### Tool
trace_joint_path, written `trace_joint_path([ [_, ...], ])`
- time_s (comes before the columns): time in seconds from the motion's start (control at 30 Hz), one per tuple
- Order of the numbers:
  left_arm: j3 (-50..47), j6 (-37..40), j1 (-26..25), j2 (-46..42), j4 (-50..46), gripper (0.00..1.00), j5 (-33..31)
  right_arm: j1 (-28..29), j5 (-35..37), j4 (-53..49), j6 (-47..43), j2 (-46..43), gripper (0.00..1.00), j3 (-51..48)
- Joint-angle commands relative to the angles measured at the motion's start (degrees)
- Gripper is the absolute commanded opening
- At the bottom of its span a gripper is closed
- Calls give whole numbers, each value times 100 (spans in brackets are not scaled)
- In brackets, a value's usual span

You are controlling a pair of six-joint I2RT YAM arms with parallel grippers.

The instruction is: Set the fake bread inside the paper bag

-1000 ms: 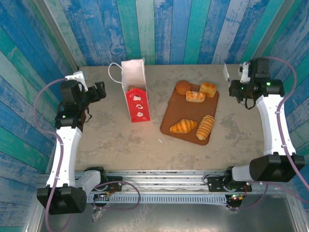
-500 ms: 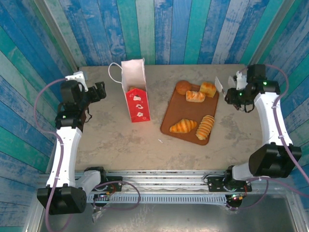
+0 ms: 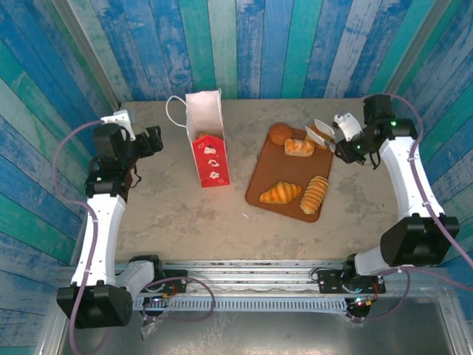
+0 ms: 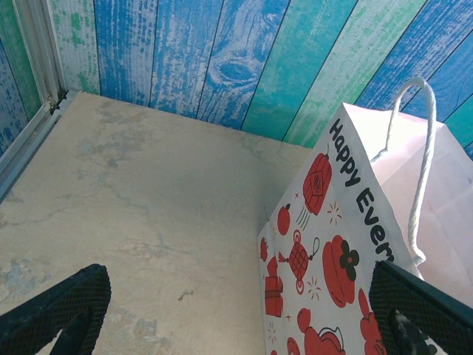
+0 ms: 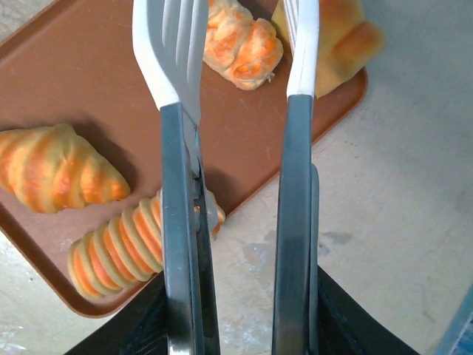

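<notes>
From above, my left end effector (image 3: 153, 138) hangs over the left side of the tabletop (image 3: 177, 207), near the paper bag (image 3: 209, 151) but apart from it. The bag stands to the left of a flat brown tray (image 3: 290, 171). The fake bread (image 3: 295, 150) lies on that tray: a round bun (image 3: 279, 134), an oblong roll (image 3: 301, 146) and a cube bun (image 3: 318, 137) at the far end, a croissant (image 3: 280, 193) and a ridged horn (image 3: 314, 194) at the near end. My right end effector (image 3: 341, 142) is by the tray's far right corner and grips a pair of tongs (image 3: 322, 129), whose white tips reach over the cube bun. From my left wrist, my end effector (image 4: 238, 277) is wide open with nothing held — the dark fingers (image 4: 59, 310) sit far apart at the bottom corners. The paper bag (image 4: 325, 244) is close ahead on the right, white with red pictures and black letters, and its cord handle (image 4: 421, 170) loops up. From my right wrist, my end effector (image 5: 240, 318) squeezes the tongs (image 5: 177, 185) from both sides. The two white tips stand a little apart. The right tip lies across the cube bun (image 5: 344, 33) and the left tip is beside the oblong roll (image 5: 240, 44) — I cannot tell if either touches. The croissant (image 5: 55, 166) and ridged horn (image 5: 118, 248) lie on the tray (image 5: 244, 126) to the left.
</notes>
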Motion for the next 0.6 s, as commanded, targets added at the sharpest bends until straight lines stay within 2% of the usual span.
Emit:
trace_joint_path([
  [0.0,-96,88,22,-155,161,94,-28,87,34,-294,-636,214,42,406],
  [0.33,-224,10,18,-241,327,94,-41,513,317,-1109,-928,1223,44,1209],
  [0.57,-439,-98,23,-440,636,94,319,687,631,-1204,-1047,1815,45,1638],
])
